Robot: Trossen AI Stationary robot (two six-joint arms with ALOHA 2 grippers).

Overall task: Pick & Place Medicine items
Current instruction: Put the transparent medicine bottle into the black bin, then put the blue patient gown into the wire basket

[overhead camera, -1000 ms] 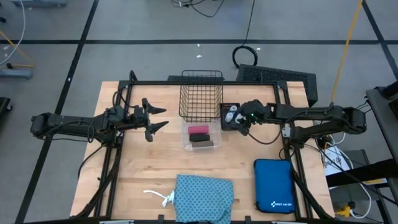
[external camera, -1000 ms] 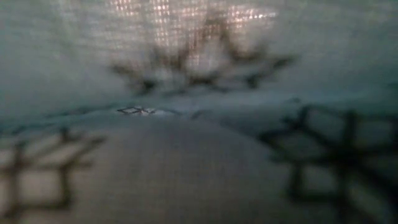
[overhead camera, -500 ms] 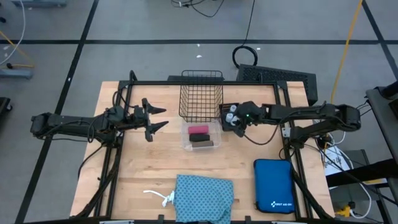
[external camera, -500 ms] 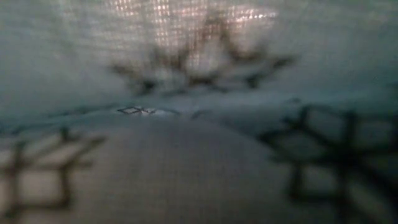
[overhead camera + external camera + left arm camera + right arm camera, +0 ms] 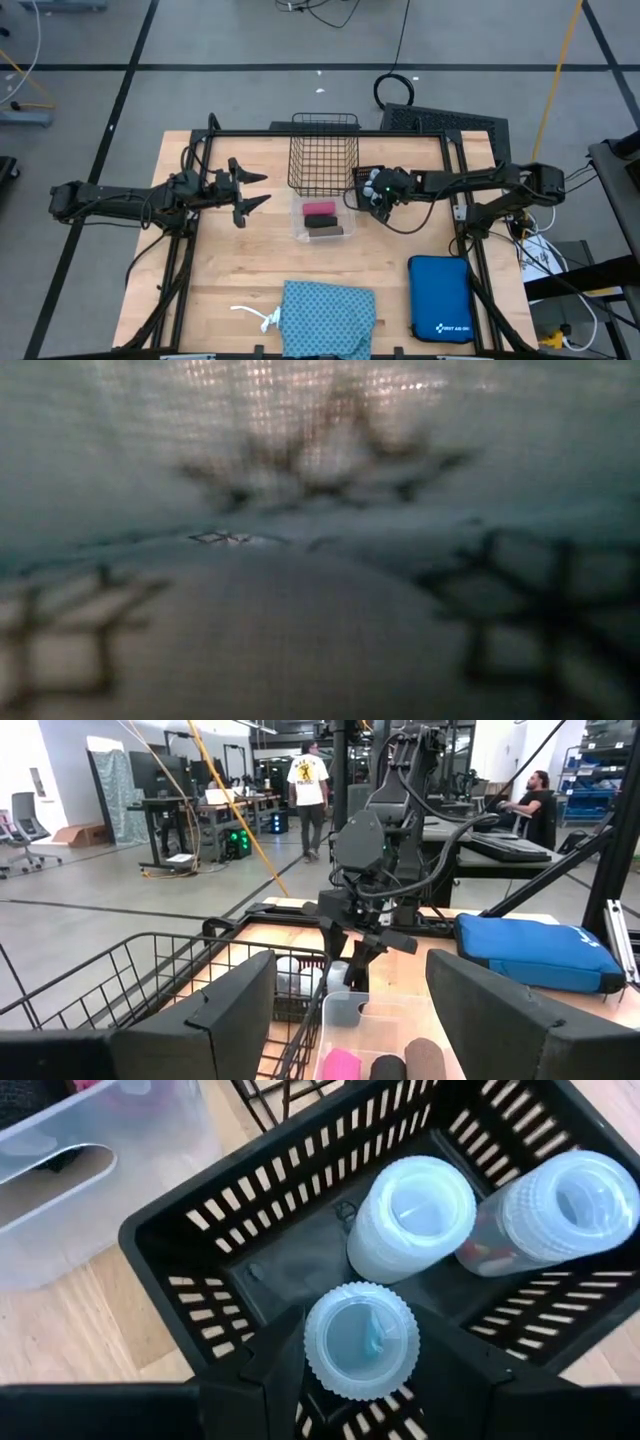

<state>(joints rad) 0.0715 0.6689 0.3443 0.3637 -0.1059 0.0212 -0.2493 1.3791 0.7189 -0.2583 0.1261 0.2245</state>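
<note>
Right pincer (image 5: 360, 1342) with vial (image 5: 361, 1340) above crate (image 5: 190, 1245)

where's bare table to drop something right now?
Bare wood: the strip between the clear tray and the teal cloth; the patch below the left claw, left of the cloth; the gap between cloth and blue case. Crowded: the far middle, where wire basket, tray and black vial crate sit close, right claw over the crate.

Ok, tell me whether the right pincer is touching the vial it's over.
Touching. The right wrist view shows the right pincer with its dark fingers pressed against both sides of the white-capped vial, shut on it above the small black slotted basket.
</note>
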